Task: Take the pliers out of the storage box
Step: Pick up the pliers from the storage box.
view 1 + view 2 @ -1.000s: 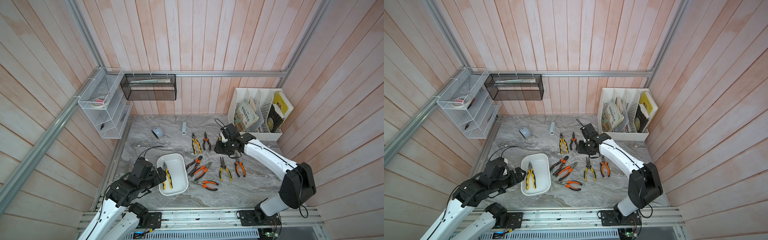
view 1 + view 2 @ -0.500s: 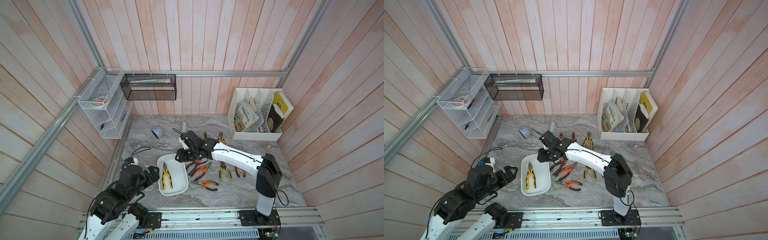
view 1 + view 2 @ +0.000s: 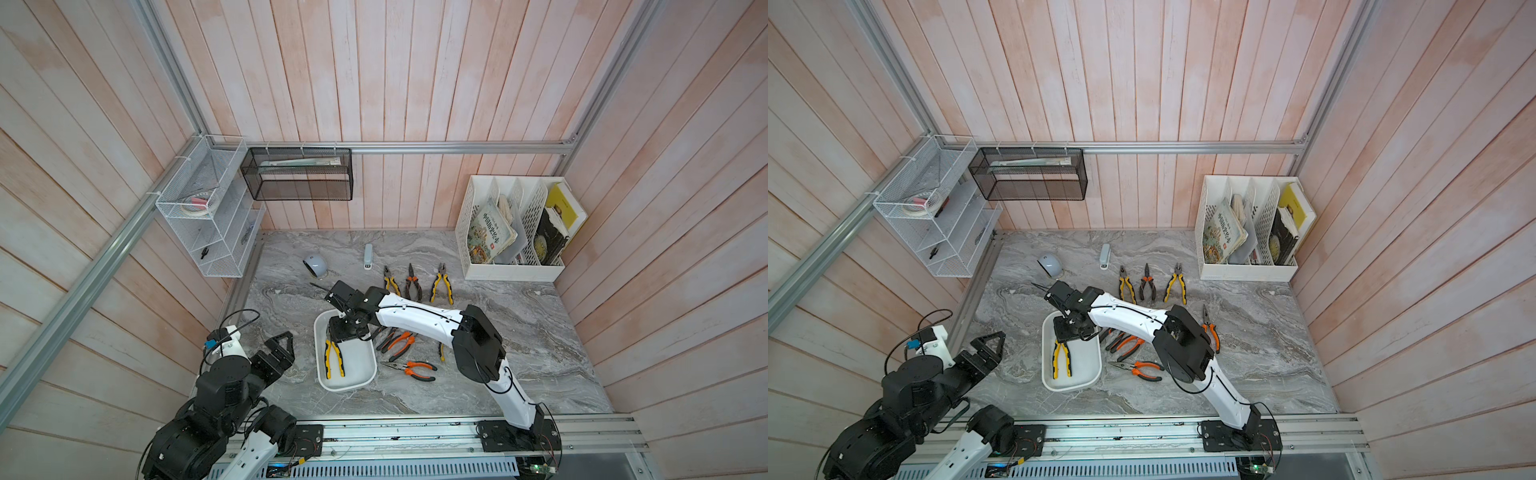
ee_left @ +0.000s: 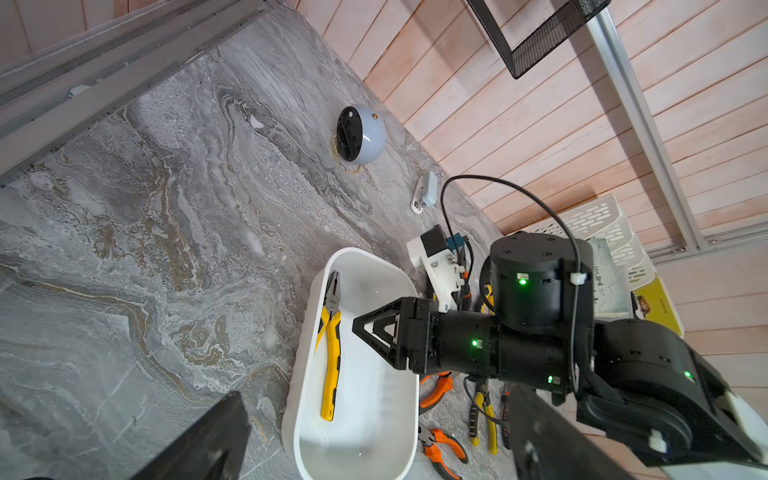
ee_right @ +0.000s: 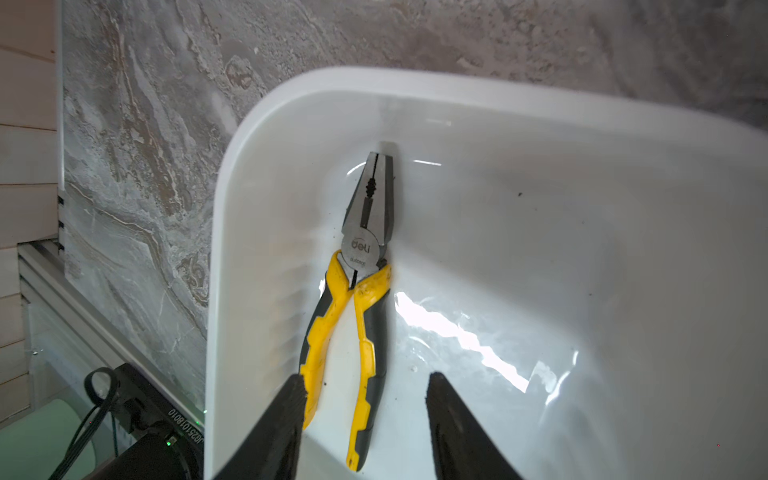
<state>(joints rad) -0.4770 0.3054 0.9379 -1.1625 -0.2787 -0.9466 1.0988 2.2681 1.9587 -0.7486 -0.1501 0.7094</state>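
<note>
One pair of pliers [image 5: 361, 291] is left in the storage box [image 3: 358, 365], which sits at about 8 o'clock on the table. It lies along the box's 9 o'clock wall, nose to 12 and handles to 6; the other pairs are out on the marble.

The right gripper [image 5: 365, 384] hangs fingers-down over it, jaws half spread and holding nothing. One finger is over the wall-side handle, the other well clear.

For a clean pick, we would nudge toward 9 o'clock until both handles sit between the fingers, then close near the pivot, where the pair should balance. The wall looks close – the outer finger has little room.

The right arm reaches from its 5 o'clock base, elbow raised, forearm stretched toward 9, wrist bent down. The left gripper [image 3: 280, 343] waits outside the box at its 9 o'clock side – spread wide and empty.
</note>
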